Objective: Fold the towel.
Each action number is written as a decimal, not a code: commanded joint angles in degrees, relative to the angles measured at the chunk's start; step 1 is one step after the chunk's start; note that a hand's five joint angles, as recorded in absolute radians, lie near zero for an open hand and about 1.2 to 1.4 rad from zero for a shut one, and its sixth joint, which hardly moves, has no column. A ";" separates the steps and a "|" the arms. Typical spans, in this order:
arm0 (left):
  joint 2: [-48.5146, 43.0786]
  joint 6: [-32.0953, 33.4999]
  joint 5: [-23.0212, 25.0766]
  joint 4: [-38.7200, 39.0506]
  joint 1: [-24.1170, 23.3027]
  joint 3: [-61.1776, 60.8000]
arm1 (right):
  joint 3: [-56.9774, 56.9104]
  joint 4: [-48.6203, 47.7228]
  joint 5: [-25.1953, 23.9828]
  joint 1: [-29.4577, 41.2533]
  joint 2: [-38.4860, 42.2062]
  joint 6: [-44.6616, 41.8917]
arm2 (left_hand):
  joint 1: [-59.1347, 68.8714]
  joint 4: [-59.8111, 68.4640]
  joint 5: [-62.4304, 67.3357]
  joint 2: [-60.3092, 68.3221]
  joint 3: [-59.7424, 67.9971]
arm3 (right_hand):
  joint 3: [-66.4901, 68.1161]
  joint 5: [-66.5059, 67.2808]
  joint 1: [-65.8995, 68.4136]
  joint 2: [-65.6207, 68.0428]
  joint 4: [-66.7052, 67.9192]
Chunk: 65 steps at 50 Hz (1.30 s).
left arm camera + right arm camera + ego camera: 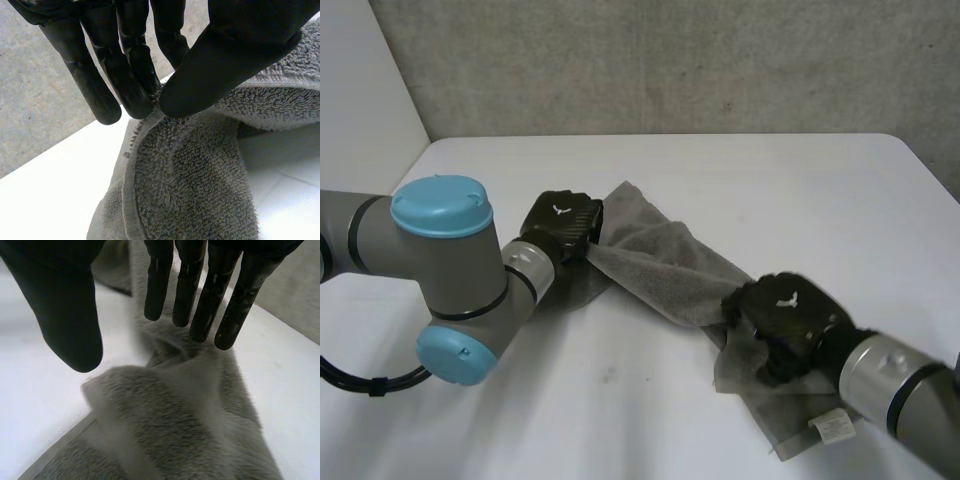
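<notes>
Towel (pixel 665 265): one, grey, lying bunched on the bench (pixel 770 180)
Left hand (pixel 560 225): pinching its edge, thumb against fingers
Right hand (pixel 785 315): hanging wide over its other end

Site read as a robot lab or test cell. Plain white table (pixel 720 170) with a rounded far corner, its surface smooth and faintly smudged. Behind it stood a rough grey wall (pixel 670 60), concrete-like and unpainted; a flat white panel (pixel 360 80) closed the left side. Two machine arms reached over the table: left arm (pixel 440 260) with grey joints and light-blue caps, right arm (pixel 895 385) with a metal-grey wrist. One grey towel (pixel 670 265) lay on the table as the work piece
</notes>
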 commanded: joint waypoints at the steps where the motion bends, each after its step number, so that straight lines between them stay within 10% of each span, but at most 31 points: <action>1: -0.08 0.03 -0.09 0.02 -0.04 -0.20 | 3.21 -4.28 0.35 3.95 1.75 -7.74 | 12.41 10.25 10.79 10.51 10.38 | 6.31 7.50 11.74 6.78 6.31; 16: 0.09 -0.06 -0.09 -0.07 -0.04 -0.64 | 3.65 -14.30 1.93 4.48 11.77 -14.77 | 12.41 10.25 10.79 10.51 10.38 | 8.33 9.52 13.76 8.80 8.33; 23: 0.09 -0.06 -0.09 -0.07 -0.04 -0.81 | 3.13 -19.29 7.19 3.78 13.08 -17.59 | 12.41 10.25 10.79 10.51 10.38 | 43.14 44.33 48.57 43.61 43.14; 29: 0.09 0.03 -0.18 -0.42 -0.04 -1.08 | 2.69 -20.19 8.96 3.60 11.59 -17.59 | 12.41 10.25 10.79 10.51 10.38 | 43.25 44.45 48.68 43.73 43.25; 38: 0.35 2.48 0.09 -7.25 -0.65 -1.08 | -2.92 -0.74 7.82 -3.06 3.15 -16.36 | 12.41 10.25 10.79 10.51 10.38 | 43.25 44.45 48.68 43.73 43.25; 48: -1.84 13.04 -0.79 -16.24 -0.48 4.29 | -15.07 16.19 2.28 -9.58 11.77 -18.73 | 12.41 10.25 10.79 10.51 10.38 | 43.25 44.45 48.68 43.73 43.25; 56: -6.50 14.09 -2.37 -14.22 -0.57 23.80 | -29.66 5.03 2.89 -9.49 13.52 -21.45 | 12.41 10.25 10.79 10.51 10.38 | 43.25 44.45 48.68 43.73 43.25; 65: -4.23 13.04 -5.44 7.09 1.27 44.80 | -42.49 -27.26 7.99 -6.60 12.38 -19.35 | 12.41 10.25 10.79 10.51 10.38 | 43.25 44.45 48.68 43.73 43.25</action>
